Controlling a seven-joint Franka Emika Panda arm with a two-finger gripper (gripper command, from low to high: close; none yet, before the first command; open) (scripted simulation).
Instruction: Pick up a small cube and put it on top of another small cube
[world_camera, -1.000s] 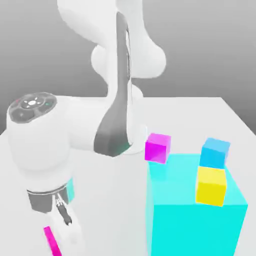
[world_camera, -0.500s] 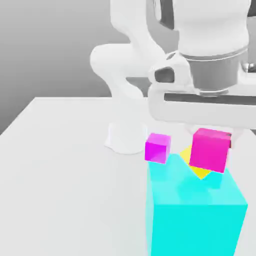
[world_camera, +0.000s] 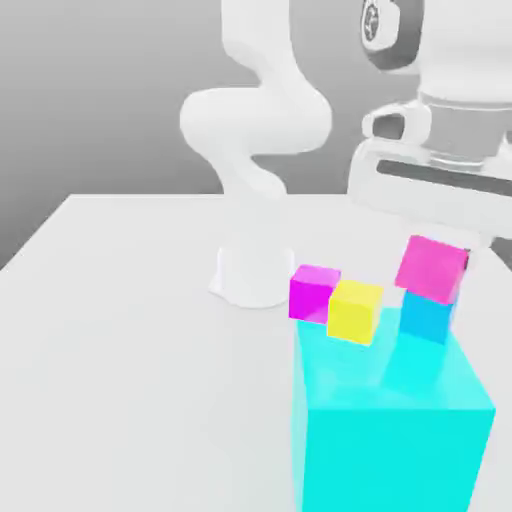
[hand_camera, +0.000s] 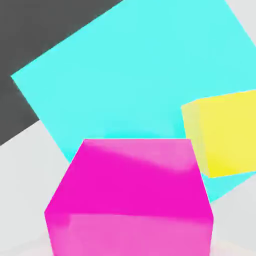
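Sitting on the blue cube (world_camera: 427, 318), slightly askew, the pink cube (world_camera: 432, 268) is on top of the cyan block (world_camera: 392, 420). Whether the claw (world_camera: 440, 245) just above is open or holding it, I cannot tell. The pink cube looks rigid, light and smooth-sided, probably slippery; opposite flat faces are the place to grip. No containers are present. A yellow cube (world_camera: 355, 310) and violet cube (world_camera: 315, 292) sit near.

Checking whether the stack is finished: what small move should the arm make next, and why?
Probably a slow, straight lift of the end effector away from the stack. The hot-pink cube already sits on the sky-blue cube, slightly tilted, atop the big cyan block. Any sideways drift could knock it off or bump the nearby yellow cube.
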